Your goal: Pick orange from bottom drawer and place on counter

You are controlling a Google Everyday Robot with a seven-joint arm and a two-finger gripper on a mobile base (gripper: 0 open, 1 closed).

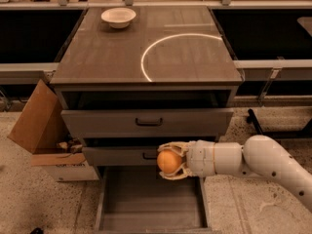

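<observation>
The orange is held in my gripper, which is shut on it from the right. It hangs above the open bottom drawer, in front of the middle drawer's face. The bottom drawer's grey floor is bare. My white arm reaches in from the right. The counter with its white arc lies above, at the top of the cabinet.
A white bowl sits at the counter's far left. An open cardboard box stands on the floor left of the cabinet. The two upper drawers are slightly pulled out. Dark shelving runs on both sides.
</observation>
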